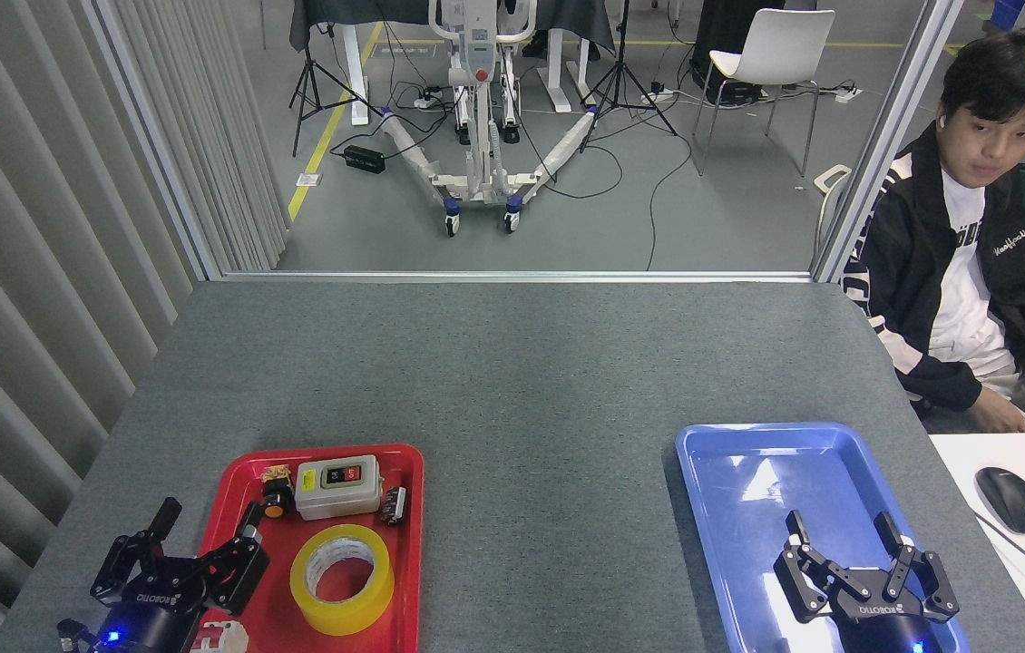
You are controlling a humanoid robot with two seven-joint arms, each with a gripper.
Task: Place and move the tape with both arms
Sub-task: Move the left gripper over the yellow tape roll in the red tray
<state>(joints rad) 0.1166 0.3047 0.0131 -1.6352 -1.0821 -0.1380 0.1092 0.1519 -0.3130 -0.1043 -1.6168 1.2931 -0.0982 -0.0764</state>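
Observation:
The yellow tape roll (pixel 342 578) lies flat in the red tray (pixel 410 544) at the lower left, its white core facing up. My left gripper (pixel 207 520) hovers over the tray's left edge, just left of the roll, fingers spread open and empty. My right gripper (pixel 842 528) stands open above the near part of the blue tray (pixel 730 472) at the lower right, holding nothing. Each wrist shows a blue light.
The red tray also carries a grey switch box (pixel 337 486) with red and black buttons, a small black and orange part (pixel 276 499) and a metal piece (pixel 394 504). A seated person (pixel 957 263) is at the right, beside a white desk with a mouse (pixel 1010 500).

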